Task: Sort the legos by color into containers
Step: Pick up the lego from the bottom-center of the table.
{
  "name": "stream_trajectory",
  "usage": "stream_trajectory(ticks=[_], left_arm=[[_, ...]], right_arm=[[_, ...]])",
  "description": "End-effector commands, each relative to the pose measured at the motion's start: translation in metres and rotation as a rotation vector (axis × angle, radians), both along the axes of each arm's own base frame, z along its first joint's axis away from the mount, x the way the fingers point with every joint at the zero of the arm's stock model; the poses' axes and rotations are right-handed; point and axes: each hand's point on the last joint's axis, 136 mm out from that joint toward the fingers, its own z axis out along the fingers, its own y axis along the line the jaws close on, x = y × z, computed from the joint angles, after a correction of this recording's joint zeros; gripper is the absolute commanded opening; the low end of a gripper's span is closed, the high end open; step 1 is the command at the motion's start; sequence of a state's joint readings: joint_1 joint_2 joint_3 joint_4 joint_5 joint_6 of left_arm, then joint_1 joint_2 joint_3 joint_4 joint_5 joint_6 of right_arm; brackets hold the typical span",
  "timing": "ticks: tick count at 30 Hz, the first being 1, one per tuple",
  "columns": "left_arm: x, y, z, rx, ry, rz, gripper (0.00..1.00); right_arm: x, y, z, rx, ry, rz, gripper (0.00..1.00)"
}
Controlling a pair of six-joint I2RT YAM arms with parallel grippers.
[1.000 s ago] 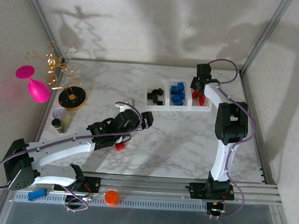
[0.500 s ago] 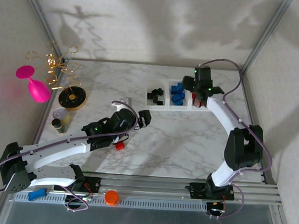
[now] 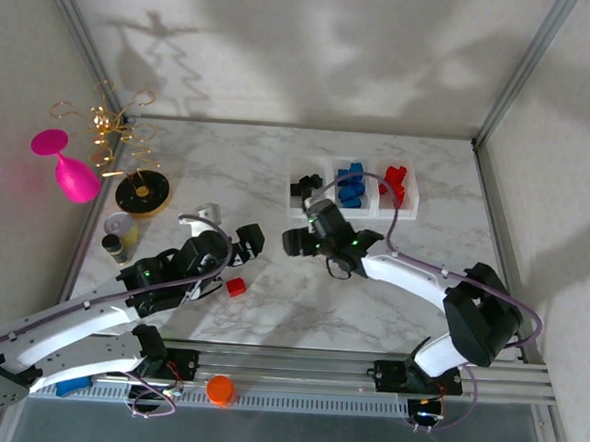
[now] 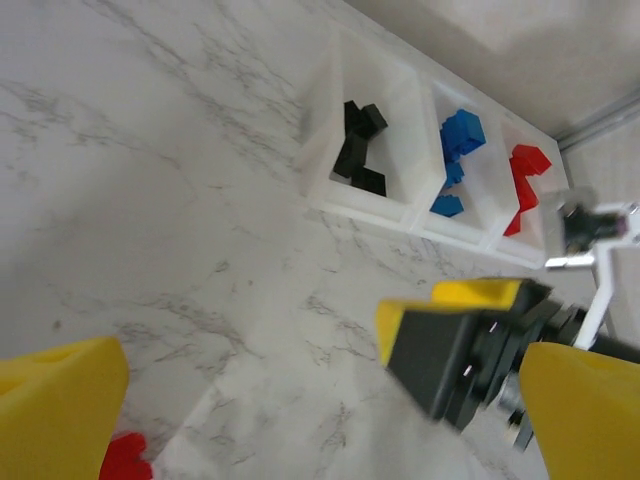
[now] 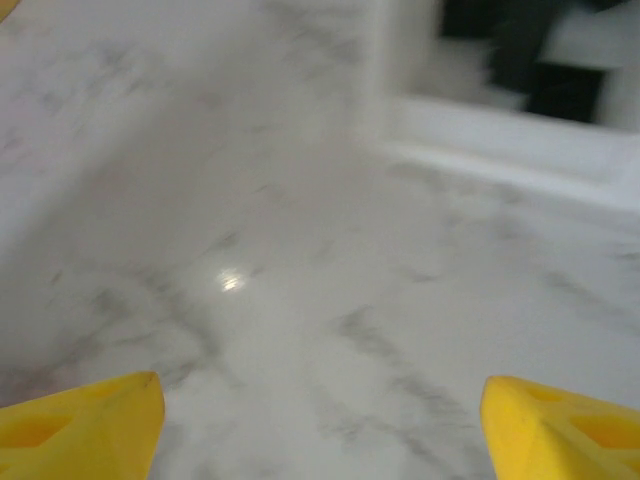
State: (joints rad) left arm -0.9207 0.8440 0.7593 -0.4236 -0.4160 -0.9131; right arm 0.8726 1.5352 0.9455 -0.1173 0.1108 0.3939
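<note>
red lego (image 4: 122, 462) beside left tool (image 4: 320, 400), ungripped

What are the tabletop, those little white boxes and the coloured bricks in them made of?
Tabletop: looks like marble, white with grey veins and a soft sheen; it could as well be a printed laminate. Boxes: seem thin milky plastic, slightly see-through at the walls. Bricks: probably hard moulded plastic, by their flat solid colours and crisp edges.

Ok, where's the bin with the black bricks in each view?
Top external: upper centre, the leftmost bin of the row.
Left wrist: top centre, also leftmost.
Right wrist: top right, blurred.
Shared landmark: the black bricks inside it, a dark smear in the right wrist view.
</note>
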Motion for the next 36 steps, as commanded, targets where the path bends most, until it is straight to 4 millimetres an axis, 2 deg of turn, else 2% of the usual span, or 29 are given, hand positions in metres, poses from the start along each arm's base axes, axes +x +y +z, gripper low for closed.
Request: stream_trajectory(ticks=[1, 5, 8, 12, 17, 20, 27, 30, 36], left_arm=[[-0.008, 0.028, -0.010, 0.038, 0.032, 0.082, 1.00], [-0.015, 0.041, -0.008, 0.038, 0.043, 0.107, 1.00], [-0.020, 0.050, -0.007, 0.031, 0.045, 0.128, 1.00], [-0.025, 0.060, -0.006, 0.012, 0.037, 0.151, 0.99], [-0.028, 0.067, -0.004, 0.014, 0.028, 0.160, 0.99], [-0.028, 0.070, -0.004, 0.022, 0.030, 0.172, 1.00], [-0.029, 0.072, -0.004, 0.008, 0.021, 0.179, 1.00], [-0.029, 0.071, -0.006, -0.001, 0.019, 0.176, 1.00], [-0.027, 0.068, -0.004, -0.003, 0.014, 0.166, 1.00]], right_arm=[[-0.015, 0.033, -0.006, 0.020, -0.026, 0.056, 0.85], [-0.046, 0.076, -0.015, 0.020, -0.016, 0.145, 0.87], [-0.064, 0.101, -0.021, 0.003, -0.022, 0.189, 0.89], [-0.086, 0.126, -0.033, -0.014, -0.013, 0.240, 0.91], [-0.096, 0.144, -0.052, -0.048, -0.020, 0.246, 0.92], [-0.095, 0.149, -0.062, -0.080, -0.042, 0.231, 0.90], [-0.093, 0.149, -0.080, -0.117, -0.035, 0.224, 0.77], [-0.093, 0.149, -0.089, -0.137, -0.027, 0.222, 0.68], [-0.094, 0.145, -0.087, -0.128, -0.029, 0.215, 0.51]])
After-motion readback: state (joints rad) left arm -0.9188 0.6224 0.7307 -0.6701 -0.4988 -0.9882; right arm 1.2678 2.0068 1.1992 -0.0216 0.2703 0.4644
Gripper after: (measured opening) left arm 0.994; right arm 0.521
